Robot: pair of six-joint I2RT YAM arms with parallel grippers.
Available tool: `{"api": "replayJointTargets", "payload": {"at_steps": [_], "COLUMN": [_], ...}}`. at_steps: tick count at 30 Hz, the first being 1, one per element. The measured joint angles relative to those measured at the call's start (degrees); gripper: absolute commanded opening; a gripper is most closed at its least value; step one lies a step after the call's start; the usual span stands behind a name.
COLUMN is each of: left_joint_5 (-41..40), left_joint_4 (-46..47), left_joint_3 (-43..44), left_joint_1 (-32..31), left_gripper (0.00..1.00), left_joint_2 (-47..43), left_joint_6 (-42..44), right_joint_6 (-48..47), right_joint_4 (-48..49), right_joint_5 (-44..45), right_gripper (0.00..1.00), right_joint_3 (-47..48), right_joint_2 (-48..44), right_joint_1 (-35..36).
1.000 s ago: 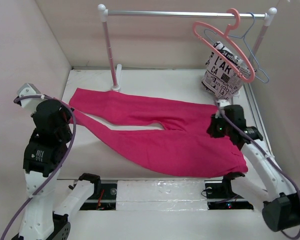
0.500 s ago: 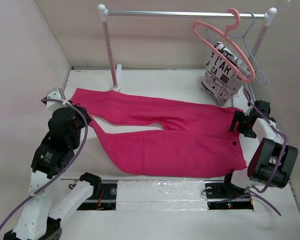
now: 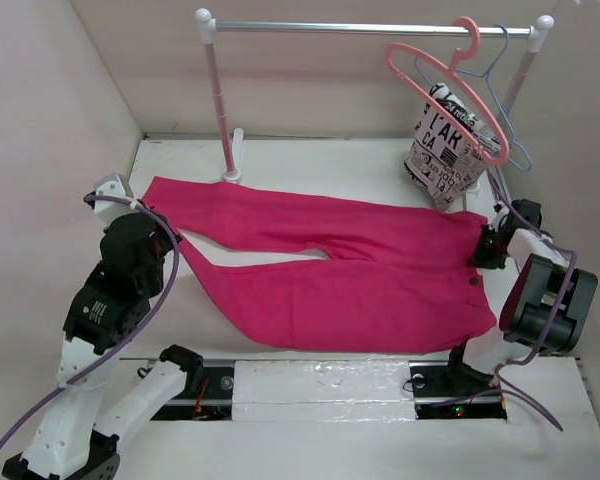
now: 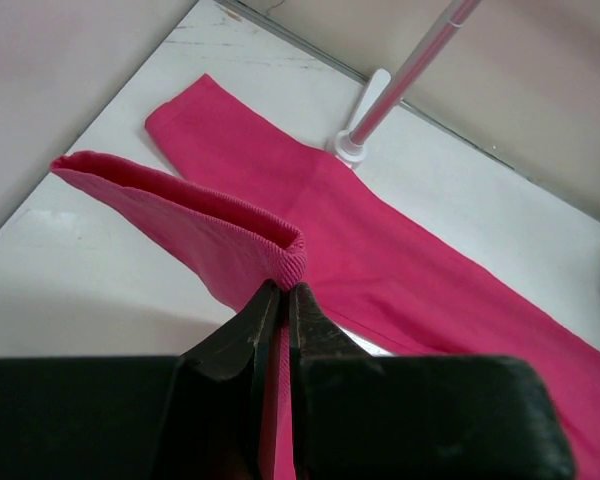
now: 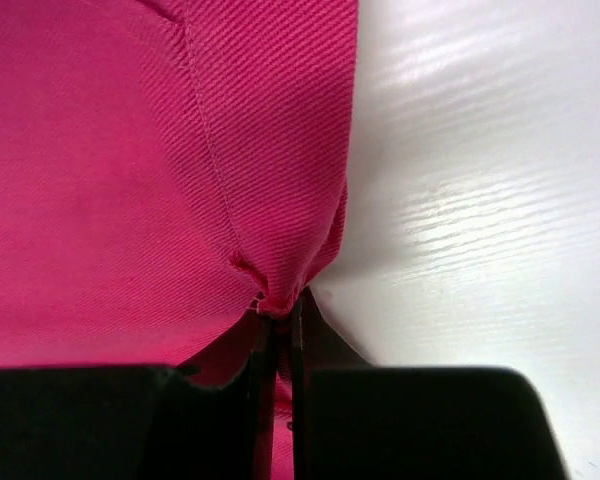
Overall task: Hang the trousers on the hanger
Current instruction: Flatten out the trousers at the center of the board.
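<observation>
The magenta-pink trousers (image 3: pixel 350 270) lie spread across the table, legs to the left, waist to the right. My left gripper (image 3: pixel 170 238) is shut on the cuff of the near leg (image 4: pixel 240 235), lifting it off the table. My right gripper (image 3: pixel 480 255) is shut on the waist edge of the trousers (image 5: pixel 160 170), which bunches at the fingertips (image 5: pixel 265 335). The salmon-pink hanger (image 3: pixel 450 85) hangs by its hook on the rail at the back right, apart from both grippers.
A silver rail (image 3: pixel 370 28) on two white-and-pink posts (image 3: pixel 220 100) spans the back. A thin light-blue wire hanger (image 3: pixel 505 90) hangs beside the pink hanger, and a white bag with black lettering stands behind them. Walls close in on both sides.
The right arm swung out to the right and its gripper closed on the waist edge. The left gripper moved down and right with the near leg's cuff and holds it.
</observation>
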Motion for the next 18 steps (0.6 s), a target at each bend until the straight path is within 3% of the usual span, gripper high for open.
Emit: {"api": "replayJointTargets", "payload": {"at_steps": [3, 4, 5, 6, 7, 9, 13, 18], "left_joint_5": [-1.1, -1.4, -1.7, -1.9, -2.1, -2.2, -1.7, 1.4], "left_joint_4": [-0.2, -0.5, -0.9, -1.4, -1.9, -3.1, -4.9, -4.0], "left_joint_3": [0.0, 0.0, -0.1, -0.2, -0.3, -0.6, -0.6, -2.6], "left_joint_1": [-2.0, -2.7, -3.3, -3.7, -4.1, -4.5, -5.6, -6.0], "left_gripper": [0.00, 0.00, 0.00, 0.00, 0.00, 0.00, 0.00, 0.00], "left_joint_2": [-0.1, -0.2, -0.2, -0.3, -0.5, -0.7, -1.5, -3.9], "left_joint_6": [0.1, 0.1, 0.1, 0.0, -0.2, -0.5, -1.6, -2.5], "right_joint_6": [-1.3, -1.7, -2.2, -2.7, -3.0, -4.1, -5.0, -3.7], "right_joint_4": [-3.2, -4.0, -4.4, -4.5, -4.4, -4.1, -5.3, -7.6], "right_joint_5": [0.5, 0.9, 1.4, 1.9, 2.5, 3.8, 4.8, 4.8], "right_gripper": [0.00, 0.05, 0.14, 0.42, 0.55, 0.70, 0.71, 0.67], "right_joint_3": [5.7, 8.3, 11.1, 13.6, 15.5, 17.8, 16.5, 7.8], "right_joint_2": [1.1, 1.8, 2.7, 3.5, 4.1, 4.5, 1.7, -10.6], "right_joint_1": [0.0, 0.0, 0.0, 0.0, -0.2, -0.7, -3.5, -8.8]}}
